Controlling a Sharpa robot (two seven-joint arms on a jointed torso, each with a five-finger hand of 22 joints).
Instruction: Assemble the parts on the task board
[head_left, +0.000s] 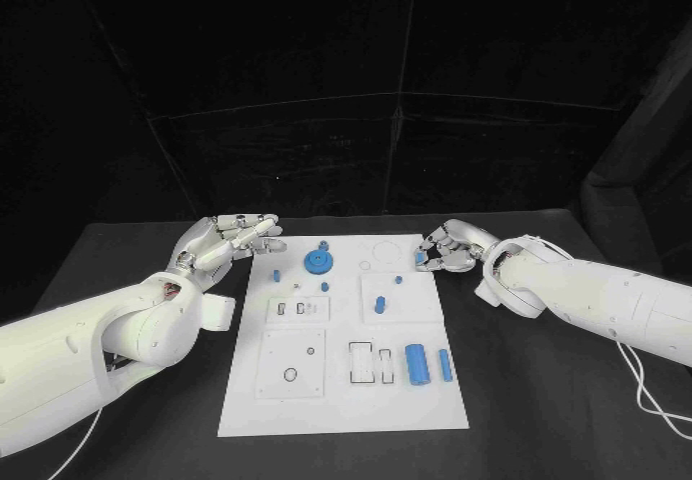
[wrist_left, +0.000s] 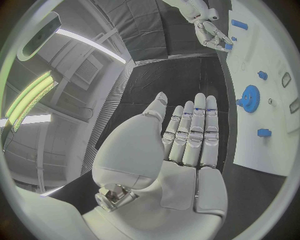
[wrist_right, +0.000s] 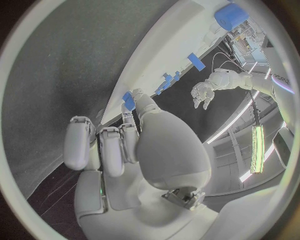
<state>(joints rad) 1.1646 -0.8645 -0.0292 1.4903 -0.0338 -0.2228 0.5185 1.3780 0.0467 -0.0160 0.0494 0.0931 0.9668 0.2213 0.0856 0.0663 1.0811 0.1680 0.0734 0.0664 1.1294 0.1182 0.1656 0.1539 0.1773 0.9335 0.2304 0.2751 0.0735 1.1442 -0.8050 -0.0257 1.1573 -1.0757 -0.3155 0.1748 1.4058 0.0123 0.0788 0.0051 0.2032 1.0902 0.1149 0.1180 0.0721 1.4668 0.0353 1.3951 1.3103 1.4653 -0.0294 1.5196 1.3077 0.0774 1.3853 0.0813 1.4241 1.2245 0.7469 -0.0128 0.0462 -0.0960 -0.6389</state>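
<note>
The white task board (head_left: 346, 400) lies in the middle of the black table. On it are a blue gear (head_left: 319, 262) (wrist_left: 250, 97), a small blue peg (head_left: 276, 272) (wrist_left: 264, 132), a blue piece (head_left: 379, 304), a blue cylinder (head_left: 417, 364) (wrist_right: 231, 15) and a thin blue bar (head_left: 444, 365) (wrist_right: 195, 61). My right hand (head_left: 450, 252) (wrist_left: 212, 32) is at the board's far right edge and pinches a small blue part (head_left: 423, 262) (wrist_right: 128, 99) between thumb and fingertip. My left hand (head_left: 231, 240) (wrist_left: 187, 140) (wrist_right: 203, 94) hovers off the far left corner, fingers straight, holding nothing.
Rectangular slots (head_left: 371, 363) and a square plate with a round hole (head_left: 291, 365) mark the board's near half. A white cable (head_left: 642, 390) trails on the table under my right arm. Bare black table (head_left: 548, 420) lies on both sides of the board.
</note>
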